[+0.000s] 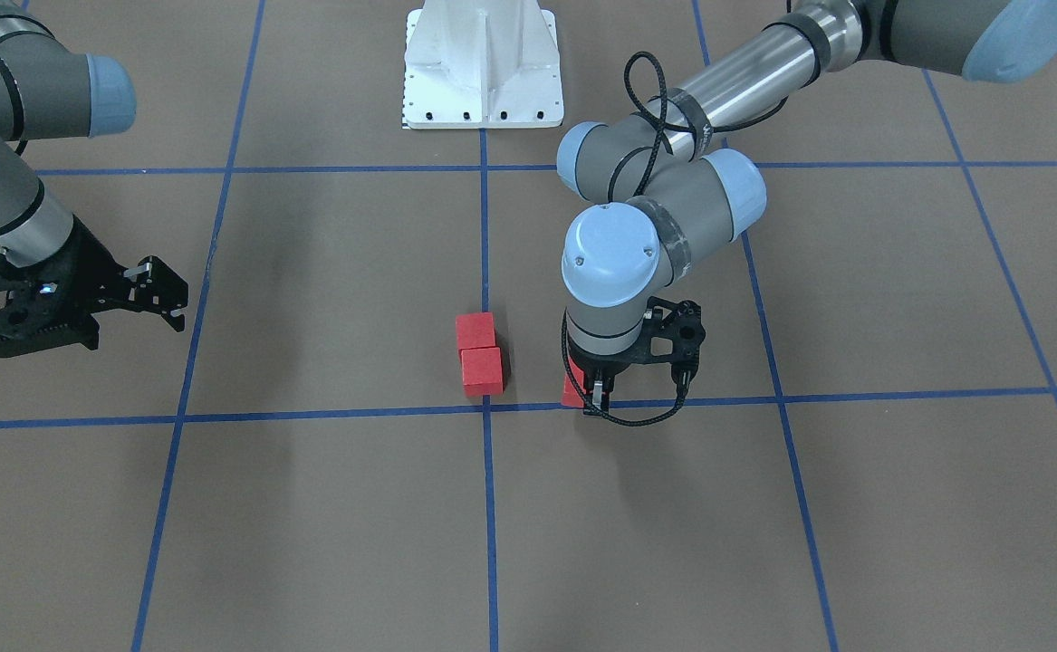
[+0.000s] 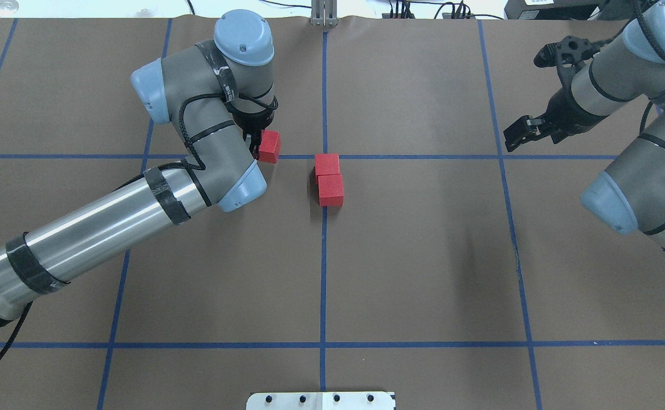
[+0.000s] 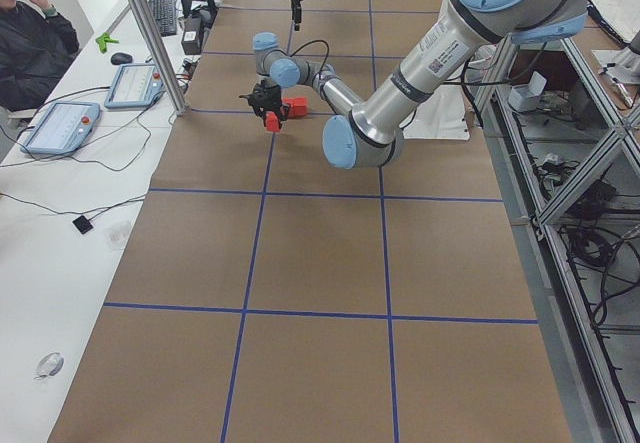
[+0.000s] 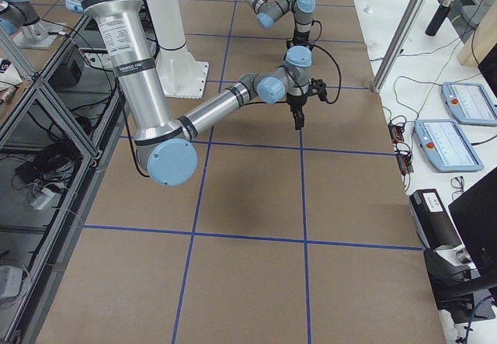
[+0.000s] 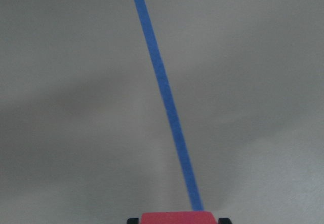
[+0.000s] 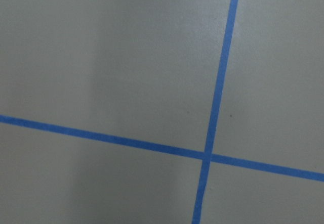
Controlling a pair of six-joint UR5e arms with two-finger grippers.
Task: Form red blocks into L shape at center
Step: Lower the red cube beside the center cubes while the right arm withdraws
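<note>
Two red blocks point(image 2: 327, 164) point(image 2: 330, 189) lie touching in a short row just beside the center point(image 2: 324, 156), the crossing of two blue tape lines. They also show in the front view point(image 1: 475, 331) point(image 1: 482, 370). My left gripper point(image 2: 256, 146) is shut on the third red block point(image 2: 269, 146), low over the blue line to the left of the crossing. That block shows between the fingers at the bottom of the left wrist view point(image 5: 177, 217) and in the front view point(image 1: 571, 388). My right gripper point(image 2: 515, 135) is open and empty, far off to the right.
The white robot base point(image 1: 483, 63) stands at the near edge of the brown gridded surface. An operator point(image 3: 30, 33) sits at the side table with tablets and cables. The left arm's forearm point(image 2: 110, 222) stretches low over the left half.
</note>
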